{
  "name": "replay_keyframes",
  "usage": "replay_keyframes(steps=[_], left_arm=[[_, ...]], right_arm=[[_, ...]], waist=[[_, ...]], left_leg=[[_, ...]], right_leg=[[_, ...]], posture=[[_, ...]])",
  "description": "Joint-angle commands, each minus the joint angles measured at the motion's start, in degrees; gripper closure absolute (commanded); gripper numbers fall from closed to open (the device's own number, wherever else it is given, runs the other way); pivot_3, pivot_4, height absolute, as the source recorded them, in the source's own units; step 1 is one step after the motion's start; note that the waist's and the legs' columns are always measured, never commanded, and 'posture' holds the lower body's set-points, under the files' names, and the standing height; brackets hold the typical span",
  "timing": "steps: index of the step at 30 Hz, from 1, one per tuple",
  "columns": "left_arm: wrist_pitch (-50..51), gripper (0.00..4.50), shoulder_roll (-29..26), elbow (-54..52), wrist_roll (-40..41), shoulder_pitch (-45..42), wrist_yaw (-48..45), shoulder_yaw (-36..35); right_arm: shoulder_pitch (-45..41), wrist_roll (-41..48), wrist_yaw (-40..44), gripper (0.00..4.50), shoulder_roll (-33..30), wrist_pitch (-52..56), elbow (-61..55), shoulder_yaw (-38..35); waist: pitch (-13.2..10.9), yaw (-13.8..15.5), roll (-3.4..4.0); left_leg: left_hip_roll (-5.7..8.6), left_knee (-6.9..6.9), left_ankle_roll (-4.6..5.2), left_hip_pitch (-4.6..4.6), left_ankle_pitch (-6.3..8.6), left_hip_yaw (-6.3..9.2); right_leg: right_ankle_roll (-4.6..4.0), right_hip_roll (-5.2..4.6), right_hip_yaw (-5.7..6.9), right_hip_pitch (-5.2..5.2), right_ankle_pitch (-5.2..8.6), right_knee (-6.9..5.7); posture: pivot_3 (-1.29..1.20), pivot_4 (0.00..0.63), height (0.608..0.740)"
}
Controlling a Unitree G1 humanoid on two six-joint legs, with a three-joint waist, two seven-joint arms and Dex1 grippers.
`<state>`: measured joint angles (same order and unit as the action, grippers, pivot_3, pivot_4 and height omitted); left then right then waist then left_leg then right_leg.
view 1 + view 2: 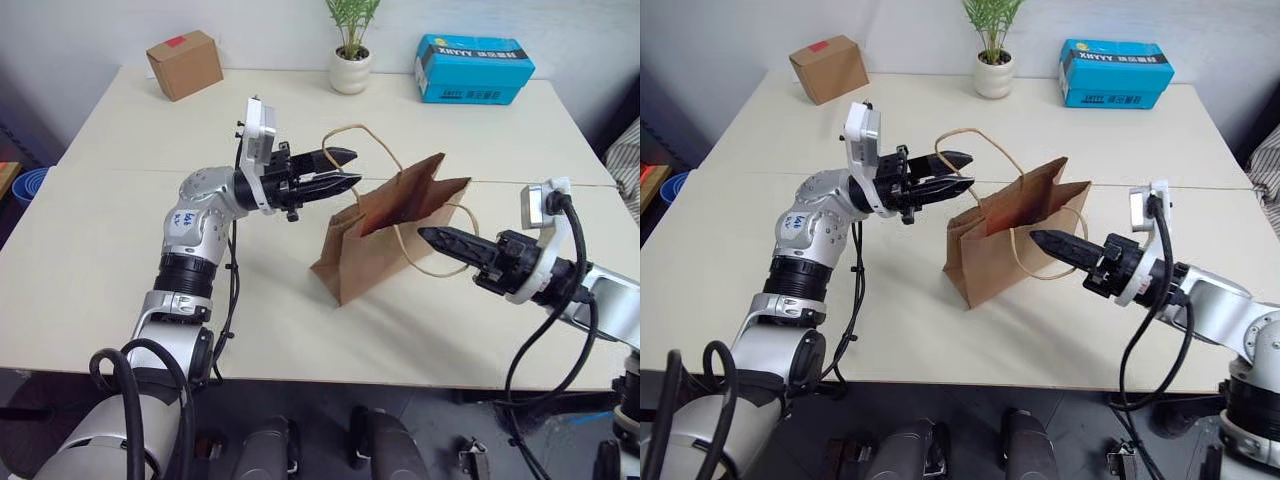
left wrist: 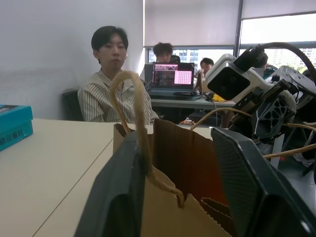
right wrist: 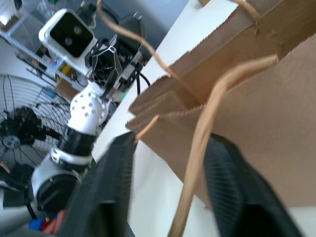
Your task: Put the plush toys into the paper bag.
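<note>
Centrally on the pale tabletop [image 1: 120, 250] stands the brown paper bag [image 1: 385, 245], upright with its mouth open. The left end effector [image 1: 345, 168] hovers just beside the bag's upper left corner, fingers parted, a twine handle [image 2: 136, 118] running between them without being pinched. The right end effector [image 1: 432, 237] points at the bag's right side, fingers also apart, the other handle [image 3: 202, 148] hanging between them. Behind the bag sit a cardboard box [image 1: 184, 64], a potted plant [image 1: 350, 50] and a blue box [image 1: 473, 69].
</note>
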<state>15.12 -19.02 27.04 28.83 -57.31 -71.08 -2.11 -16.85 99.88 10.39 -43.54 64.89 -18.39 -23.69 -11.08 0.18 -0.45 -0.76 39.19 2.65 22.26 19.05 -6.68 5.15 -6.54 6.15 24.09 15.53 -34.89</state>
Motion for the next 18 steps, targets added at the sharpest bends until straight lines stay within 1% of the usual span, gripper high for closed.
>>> replay_keyframes(steps=[1, 2, 4, 5, 8, 9, 11, 13, 16, 18], left_arm=[[4.53, 1.02, -3.17, -7.02, 1.7, 1.57, -0.93, -0.6], [5.51, 0.72, -4.04, -8.07, 1.69, 2.19, -1.04, -0.53], [6.66, 0.12, -6.85, -9.61, 0.45, 4.6, -1.16, -0.22], [7.08, 0.03, -7.83, -10.02, 0.09, 5.44, -1.16, -0.12], [9.27, 0.03, -10.35, -12.17, 0.48, 8.4, -0.11, -0.81], [9.72, 0.03, -10.79, -12.85, 0.72, 9.12, 0.22, -1.01], [10.84, 0.03, -11.22, -15.11, 1.53, 11.12, 0.99, -1.37], [10.63, 0.03, -11.26, -17.85, 1.47, 13.54, 1.9, -1.44], [11.15, 0.03, -10.08, -25.24, 2.52, 19.76, 4.48, -1.24], [11.22, 0.03, -8.67, -28.67, 2.52, 22.48, 7.08, -0.72]], right_arm=[[2.59, -1.7, 7.59, 1.06, -2.17, -2.97, -3.38, -5.12], [3.37, -1.87, 9.05, 0.7, -2.56, -3.6, -3.74, -5.98], [5.64, -5.34, 13.5, 0.03, -3.74, -5.44, -5.32, -8.84], [6.49, -7.03, 15.18, 0.0, -4.06, -6.46, -5.94, -9.66], [8.78, -11.6, 19.28, 0.0, -5.19, -9.07, -7.38, -11.4], [9.18, -12.7, 20.07, 0.0, -5.36, -9.82, -7.68, -11.54], [9.73, -17.59, 22.49, 0.0, -5.13, -13.19, -9.07, -11.7], [11.13, -23.52, 26.83, 0.0, -4.18, -18.08, -10.43, -12.32], [19.34, -36.34, 38.2, 0.0, -4.03, -27.48, -11.84, -12.21], [23.4, -42.29, 42.92, 0.0, -3.58, -32.76, -11.72, -11.39]], waist=[[0.0, 0.03, 0.0], [0.0, 0.06, 0.0], [0.0, 0.15, 0.0], [0.0, 0.13, 0.0], [0.0, 0.16, 0.0], [0.0, 0.16, 0.0], [0.0, 0.17, 0.0], [0.0, 0.56, 0.0], [0.0, 1.31, 0.0], [0.0, 1.6, 0.0]], left_leg=[[0.0, 0.0, 0.0, 0.01, 0.0, 0.0], [0.0, -0.01, 0.0, 0.01, 0.0, 0.01], [0.0, -0.01, 0.0, 0.0, 0.0, 0.01], [0.0, -0.01, 0.0, -0.02, 0.0, 0.0], [-0.01, -0.01, 0.0, -0.04, 0.0, 0.0], [-0.01, -0.01, 0.0, -0.04, 0.0, 0.0], [-0.01, 0.0, 0.0, -0.04, 0.0, 0.0], [0.0, 0.0, -0.01, -0.03, 0.0, 0.01], [0.0, -0.02, -0.05, -0.04, 0.02, 0.02], [0.03, -0.03, -0.05, -0.02, 0.03, 0.03]], right_leg=[[0.0, 0.0, 0.0, 0.0, 0.0, 0.01], [0.0, 0.01, 0.0, 0.0, 0.0, 0.02], [0.0, 0.01, 0.0, 0.0, 0.0, 0.01], [0.0, 0.01, -0.01, 0.0, 0.0, 0.0], [0.0, 0.01, -0.02, 0.0, 0.0, -0.04], [0.0, 0.0, -0.02, 0.0, 0.0, -0.04], [0.0, -0.03, -0.04, 0.0, 0.0, -0.04], [0.0, -0.06, -0.04, 0.0, 0.0, -0.02], [0.0, -0.01, -0.03, 0.0, 0.0, 0.03], [0.0, 0.01, -0.01, -0.02, 0.0, 0.06]], posture=[[0.0, 0.15, 0.74], [0.0, 0.15, 0.74], [0.0, 0.15, 0.74], [0.0, 0.15, 0.74], [0.0, 0.15, 0.74], [0.0, 0.15, 0.74], [0.0, 0.15, 0.74], [0.0, 0.15, 0.74], [0.0, 0.15, 0.74], [0.0, 0.15, 0.74]])
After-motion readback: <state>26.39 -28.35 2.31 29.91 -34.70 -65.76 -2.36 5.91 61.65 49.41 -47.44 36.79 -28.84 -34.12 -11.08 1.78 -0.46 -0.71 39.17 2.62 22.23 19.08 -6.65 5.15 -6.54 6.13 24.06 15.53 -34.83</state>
